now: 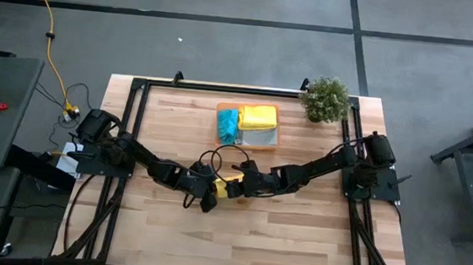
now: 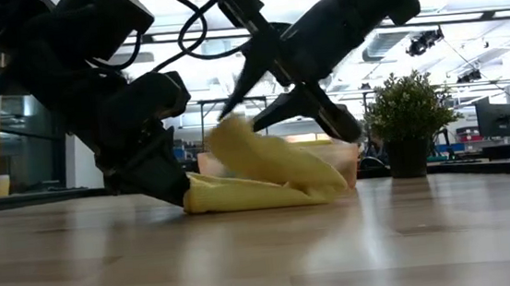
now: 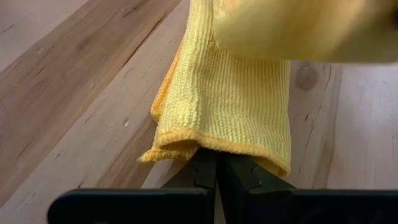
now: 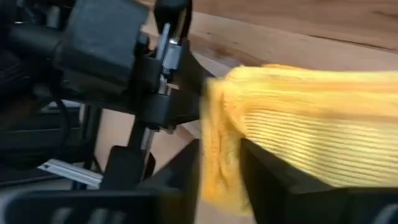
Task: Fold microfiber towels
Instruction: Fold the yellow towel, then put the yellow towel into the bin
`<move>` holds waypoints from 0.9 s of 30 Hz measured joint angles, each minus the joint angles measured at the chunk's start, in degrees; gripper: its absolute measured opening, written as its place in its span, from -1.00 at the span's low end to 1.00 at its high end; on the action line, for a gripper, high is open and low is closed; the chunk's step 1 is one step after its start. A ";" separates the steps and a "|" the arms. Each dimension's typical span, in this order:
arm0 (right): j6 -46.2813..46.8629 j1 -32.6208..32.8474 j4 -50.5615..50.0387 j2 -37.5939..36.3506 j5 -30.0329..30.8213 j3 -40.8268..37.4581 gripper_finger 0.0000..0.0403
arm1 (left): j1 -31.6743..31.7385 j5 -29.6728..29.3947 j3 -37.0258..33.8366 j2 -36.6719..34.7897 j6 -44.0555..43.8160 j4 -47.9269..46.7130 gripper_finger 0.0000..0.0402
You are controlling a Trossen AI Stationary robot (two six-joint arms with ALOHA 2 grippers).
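Both arms meet over the middle of the wooden counter [image 1: 296,230], where a yellow towel [image 2: 263,177] lies partly folded. The left claw [image 3: 217,171] is down at the counter's surface, clenched on the towel's left end; the left wrist view shows its two dark fingers pressed together on the folded hem. The right claw [image 2: 264,91] comes in from the right and hangs just above the towel, its two fingers [image 4: 273,177] parted with a fold of the yellow cloth lying between them, the upper layer of the towel lifted off the lower one. From the pictures it cannot be told whether this claw grips the cloth firmly or has slackened on it. Farther back, toward the far edge of the counter, an orange tray [image 1: 275,110] holds three more towels: a teal-blue towel [image 1: 227,125] on its left side, another yellow one [image 1: 257,116] at the far right and a light grey towel [image 1: 257,137] under it. A small green potted plant [image 1: 324,99] stands at the far right corner, right of the tray.
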 joint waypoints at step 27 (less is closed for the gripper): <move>-23.45 1.03 -44.42 -24.80 8.49 -0.02 0.35 | 1.87 2.12 8.32 -14.10 18.97 -10.89 -1.00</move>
